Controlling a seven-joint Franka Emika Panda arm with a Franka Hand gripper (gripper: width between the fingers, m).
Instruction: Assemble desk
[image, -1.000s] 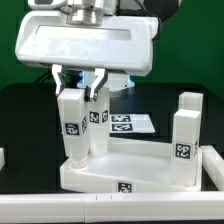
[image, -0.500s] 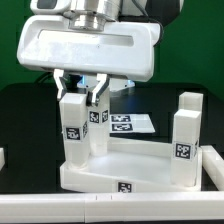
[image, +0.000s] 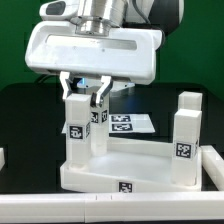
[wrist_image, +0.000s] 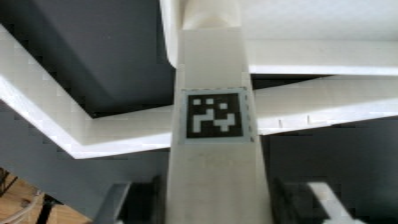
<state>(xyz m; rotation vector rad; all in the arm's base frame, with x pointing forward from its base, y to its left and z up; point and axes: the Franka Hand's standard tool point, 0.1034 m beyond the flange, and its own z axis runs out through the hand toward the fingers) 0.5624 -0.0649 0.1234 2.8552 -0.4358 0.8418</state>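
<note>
The pincer pinches the top of a leg standing upright at the left corner of the desk top, left of frame centre. Three more legs stand in the top: one just behind, two at right. The marker board lies behind on the black counter.

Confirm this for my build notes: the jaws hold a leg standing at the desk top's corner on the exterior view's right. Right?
Wrong side. The held leg stands at the corner on the exterior view's left of the desk top; the exterior view shows it. The right corner's leg stands free.
</note>
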